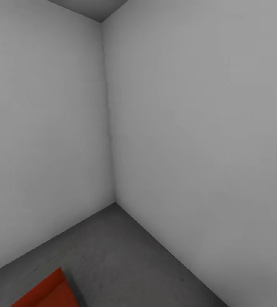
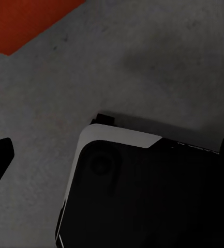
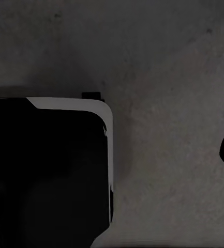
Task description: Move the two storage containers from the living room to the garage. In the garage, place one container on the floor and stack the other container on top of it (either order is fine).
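Pincer state cannot be told for either arm, both hanging over the concrete floor (image 1: 125,256) of the garage, where one storage container (image 1: 48,294) is sitting, probably awaiting the second on top.

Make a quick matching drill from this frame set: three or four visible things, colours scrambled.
Things:
1. storage container
2. floor
3. walls
4. robot base

Colours:
A. pale grey
B. black with a light grey edge
C. orange-red
D. dark mottled grey

Pairs: 1-C, 2-D, 3-A, 4-B

The container sits on the floor at the head view's bottom left; its corner shows in the left wrist view.
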Robot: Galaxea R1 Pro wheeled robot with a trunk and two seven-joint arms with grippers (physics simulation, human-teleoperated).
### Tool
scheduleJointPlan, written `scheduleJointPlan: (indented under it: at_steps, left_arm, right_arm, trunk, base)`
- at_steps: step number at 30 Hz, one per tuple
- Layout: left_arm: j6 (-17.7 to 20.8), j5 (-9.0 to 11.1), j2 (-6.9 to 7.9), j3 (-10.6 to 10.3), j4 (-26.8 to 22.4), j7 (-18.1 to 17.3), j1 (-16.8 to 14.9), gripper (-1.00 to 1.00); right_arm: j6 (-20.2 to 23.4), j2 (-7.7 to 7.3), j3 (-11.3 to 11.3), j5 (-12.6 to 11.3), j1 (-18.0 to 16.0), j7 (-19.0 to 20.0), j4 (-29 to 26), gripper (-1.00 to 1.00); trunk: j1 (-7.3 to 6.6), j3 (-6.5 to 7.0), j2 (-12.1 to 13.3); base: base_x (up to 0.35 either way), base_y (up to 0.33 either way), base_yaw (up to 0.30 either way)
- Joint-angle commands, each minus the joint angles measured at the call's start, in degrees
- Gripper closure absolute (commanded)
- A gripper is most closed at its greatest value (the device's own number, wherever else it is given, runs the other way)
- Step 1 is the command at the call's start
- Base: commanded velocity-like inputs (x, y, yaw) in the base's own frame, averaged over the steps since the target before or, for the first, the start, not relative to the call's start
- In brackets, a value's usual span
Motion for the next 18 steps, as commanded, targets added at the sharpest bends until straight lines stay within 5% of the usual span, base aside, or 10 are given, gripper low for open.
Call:
scheduleJointPlan:
  at_steps: [1, 18]
  left_arm:
    - [-0.2, 0.2, -0.01, 0.1, 0.0, 0.1, 0.0, -1.0]
    - [-0.2, 0.2, 0.05, 0.1, 0.0, 0.3, 0.0, -1.0]
  right_arm:
    - [-0.3, 0.02, 0.5, -0.5, -0.1, 0.0, 0.2, -1.0]
    - [-0.3, 0.01, 0.5, -0.8, -0.1, 0.0, 0.2, -1.0]
  trunk:
    - [0.02, -0.02, 0.0]
    - [0.02, -0.02, 0.0]
  base:
    - [0.0, 0.0, -0.295]
    - [0.0, 0.0, -0.296]
